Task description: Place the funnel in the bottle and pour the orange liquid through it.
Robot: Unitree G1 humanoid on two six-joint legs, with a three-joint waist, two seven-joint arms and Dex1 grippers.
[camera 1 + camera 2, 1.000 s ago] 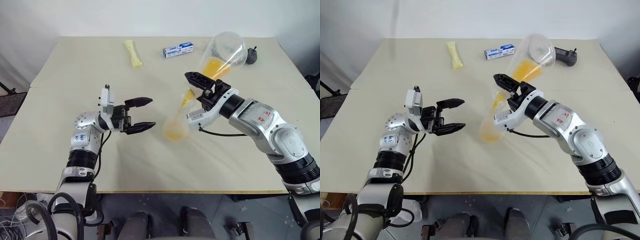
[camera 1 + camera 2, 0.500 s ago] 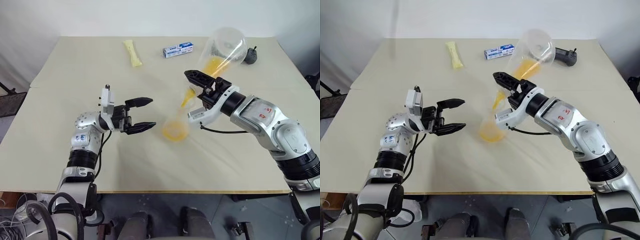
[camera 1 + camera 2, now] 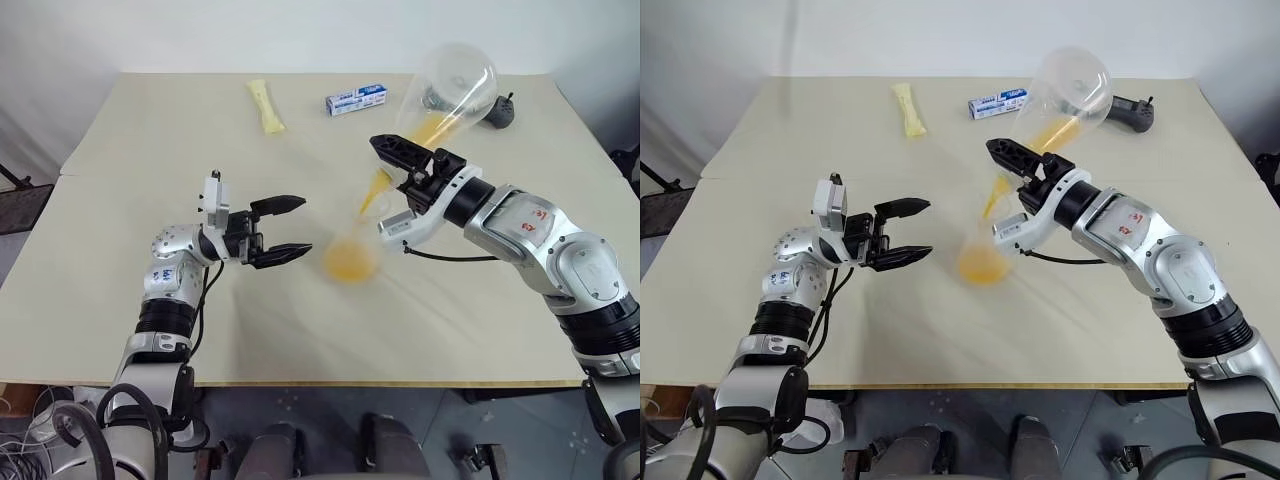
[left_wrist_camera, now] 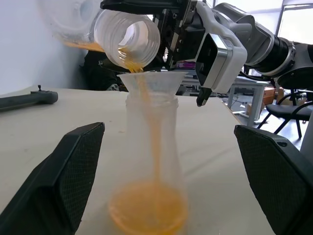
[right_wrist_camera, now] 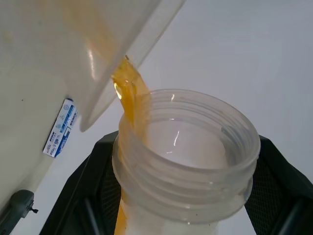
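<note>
The bottle (image 3: pixel 350 248) stands upright at mid-table with the funnel (image 4: pixel 154 78) seated in its neck. My right gripper (image 3: pixel 392 165) is shut on the threaded neck of a clear pouring container (image 3: pixel 455 85), which is tipped mouth-down over the funnel. A thin stream of the orange liquid (image 4: pixel 146 210) runs through the funnel and pools in the bottle's base. A little liquid still lies along the tilted container's wall (image 3: pixel 1050 130). My left gripper (image 3: pixel 305 226) is open just left of the bottle, its fingers apart from it.
At the table's far side lie a yellow packet (image 3: pixel 265 106), a blue-and-white box (image 3: pixel 357 99) and a dark handled object (image 3: pixel 501 112). The table's front edge (image 3: pixel 320 383) runs below both arms.
The right gripper has tipped the container's base a little higher, and less liquid is left inside it. The pool in the bottle has grown slightly. The left gripper has not moved.
</note>
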